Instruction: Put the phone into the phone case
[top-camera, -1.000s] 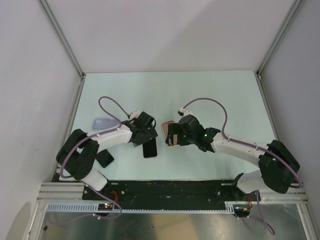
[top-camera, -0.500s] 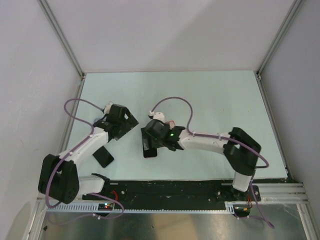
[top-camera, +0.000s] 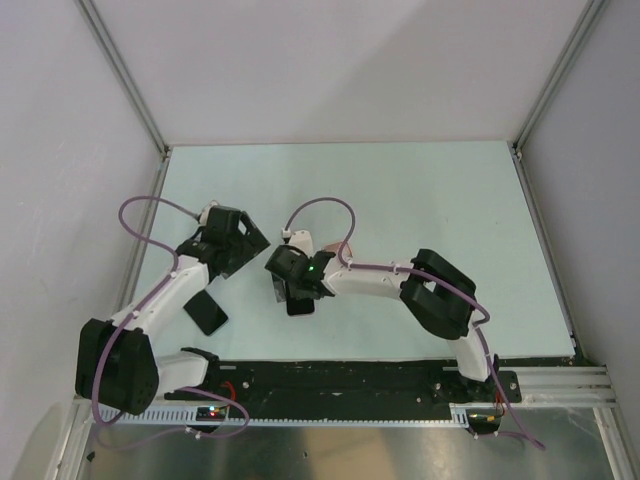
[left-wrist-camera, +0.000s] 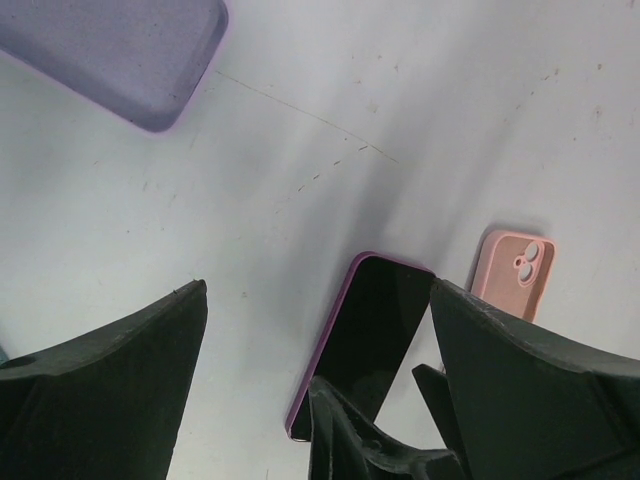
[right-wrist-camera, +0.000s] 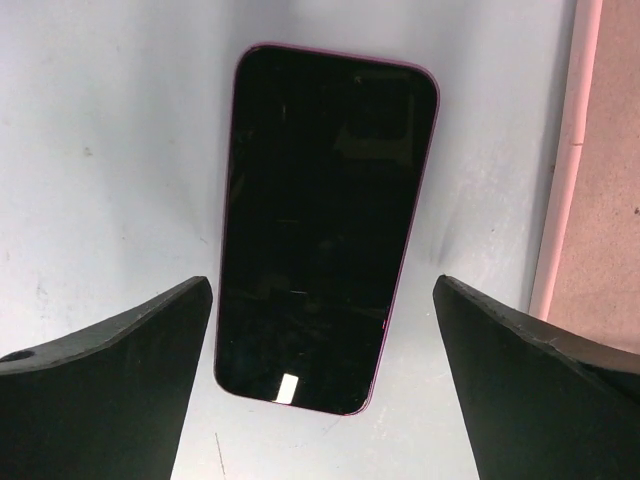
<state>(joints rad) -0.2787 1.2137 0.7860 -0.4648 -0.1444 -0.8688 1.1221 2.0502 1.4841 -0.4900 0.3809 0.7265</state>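
The phone (right-wrist-camera: 325, 225), black screen up with a purple edge, lies flat on the table. It also shows in the top view (top-camera: 300, 304) and in the left wrist view (left-wrist-camera: 375, 330). My right gripper (right-wrist-camera: 322, 400) is open and empty, hovering right over the phone (top-camera: 290, 278), with a finger on each side of it. A pink phone case (left-wrist-camera: 515, 275) lies just right of the phone (right-wrist-camera: 600, 200). A lavender case (left-wrist-camera: 120, 50) lies to the left. My left gripper (top-camera: 225, 245) is open and empty (left-wrist-camera: 320, 400) above the table near the lavender case.
A black flat object (top-camera: 208, 313) lies near the left arm at the front left. The right arm's link and purple cable (top-camera: 330, 215) stretch over the pink case. Grey walls enclose the table (top-camera: 420, 190).
My left gripper has drawn back left from the phone to near the lavender case. My right gripper has swung left from the pink case to over the phone. The phone has not moved.
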